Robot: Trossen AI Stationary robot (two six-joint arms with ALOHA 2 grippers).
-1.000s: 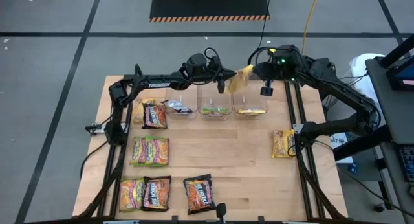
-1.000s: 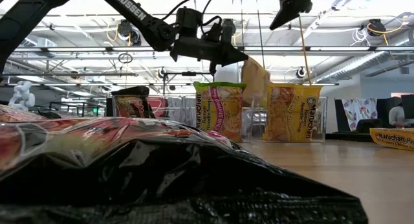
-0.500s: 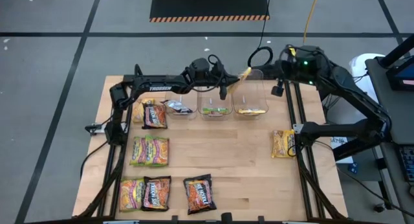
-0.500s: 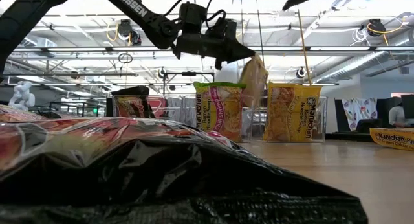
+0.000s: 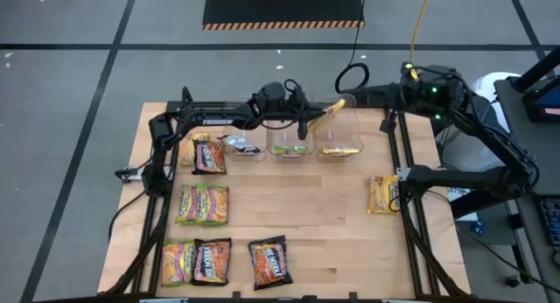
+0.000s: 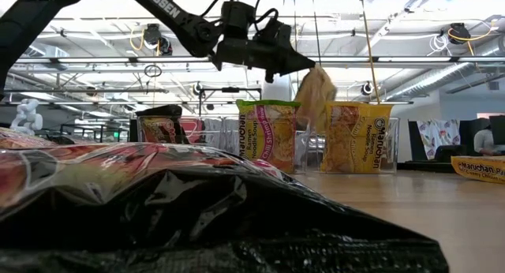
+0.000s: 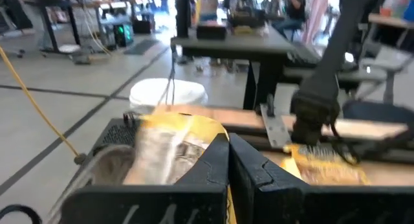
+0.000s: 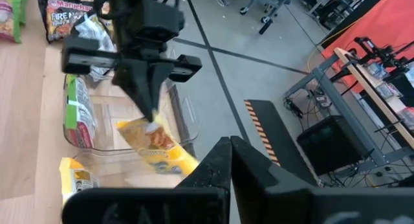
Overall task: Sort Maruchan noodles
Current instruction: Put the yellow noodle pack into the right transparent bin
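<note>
Left gripper [image 5: 317, 116] clamped on a yellow-orange noodle packet [image 5: 334, 106], hanging above the rightmost clear bin [image 5: 339, 138]. Inside that bin, another yellow packet [image 5: 339, 150] upright. Right gripper [image 5: 378, 95] beyond the bin's far right corner, fingers pressed together, holding nothing. Other packets [image 5: 203, 204] flat on the table [image 5: 324, 224], left of the bin.

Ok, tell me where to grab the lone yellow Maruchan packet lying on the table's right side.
Probably from straight above, pinching the short end nearer the clear bins: the lone yellow packet lies flat, its outer long edge beside the right arm's frame. The right gripper waits beyond the bins; the left gripper holds another yellow packet above them.
</note>
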